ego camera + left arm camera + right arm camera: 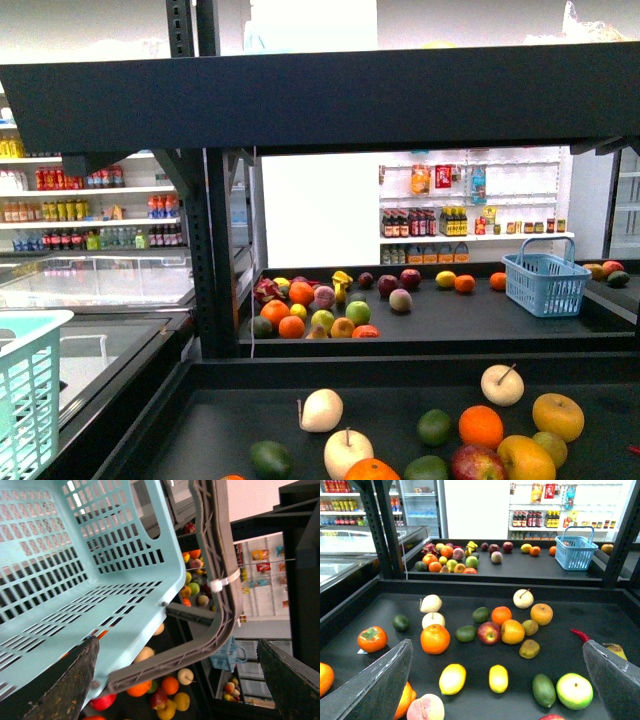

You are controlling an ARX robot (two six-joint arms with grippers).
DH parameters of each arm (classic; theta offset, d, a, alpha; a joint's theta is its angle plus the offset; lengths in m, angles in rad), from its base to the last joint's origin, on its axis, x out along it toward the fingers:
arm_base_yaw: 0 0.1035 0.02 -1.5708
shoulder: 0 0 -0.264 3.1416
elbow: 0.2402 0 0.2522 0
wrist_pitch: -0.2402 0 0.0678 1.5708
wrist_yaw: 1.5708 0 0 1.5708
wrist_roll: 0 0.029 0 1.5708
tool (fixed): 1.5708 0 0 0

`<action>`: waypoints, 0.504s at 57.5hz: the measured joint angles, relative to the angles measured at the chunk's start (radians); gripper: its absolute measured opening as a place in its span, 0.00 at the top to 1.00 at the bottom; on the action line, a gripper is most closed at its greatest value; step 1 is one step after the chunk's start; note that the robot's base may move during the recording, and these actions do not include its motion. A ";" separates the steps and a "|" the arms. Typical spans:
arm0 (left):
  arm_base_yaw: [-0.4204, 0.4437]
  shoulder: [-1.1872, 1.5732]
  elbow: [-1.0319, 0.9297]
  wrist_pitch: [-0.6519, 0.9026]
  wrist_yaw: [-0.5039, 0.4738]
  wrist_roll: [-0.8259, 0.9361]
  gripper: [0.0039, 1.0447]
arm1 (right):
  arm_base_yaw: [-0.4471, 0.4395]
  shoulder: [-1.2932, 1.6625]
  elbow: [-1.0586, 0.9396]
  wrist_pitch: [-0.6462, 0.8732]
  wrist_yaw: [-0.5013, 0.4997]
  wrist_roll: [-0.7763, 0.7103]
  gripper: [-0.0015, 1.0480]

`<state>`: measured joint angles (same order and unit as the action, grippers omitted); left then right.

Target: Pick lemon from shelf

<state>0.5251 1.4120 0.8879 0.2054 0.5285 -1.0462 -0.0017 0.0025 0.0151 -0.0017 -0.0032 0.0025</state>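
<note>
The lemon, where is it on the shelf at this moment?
In the right wrist view the lemon lies on the near tray of the shelf, close to the big orange, with a smaller yellow fruit beside it.

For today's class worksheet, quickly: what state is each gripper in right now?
Left gripper: open, jaws wide apart, not clamped on anything.
Right gripper: open, jaws wide apart, holding nothing.

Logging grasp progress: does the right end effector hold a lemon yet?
No, the right end effector is open and empty, while the lemon lies loose on the shelf.
</note>
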 joint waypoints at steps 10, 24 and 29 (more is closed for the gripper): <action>-0.015 0.136 0.081 0.127 0.019 -0.130 0.07 | 0.000 0.000 0.000 0.000 0.000 0.000 0.02; -0.038 0.245 0.161 0.191 0.021 -0.175 0.07 | 0.000 0.000 0.000 0.000 0.000 0.000 0.02; -0.040 0.264 0.192 0.195 0.021 -0.182 0.07 | 0.000 0.000 0.000 0.000 0.000 0.000 0.02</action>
<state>0.4847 1.6760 1.0801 0.4004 0.5495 -1.2285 -0.0017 0.0025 0.0151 -0.0017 -0.0032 0.0025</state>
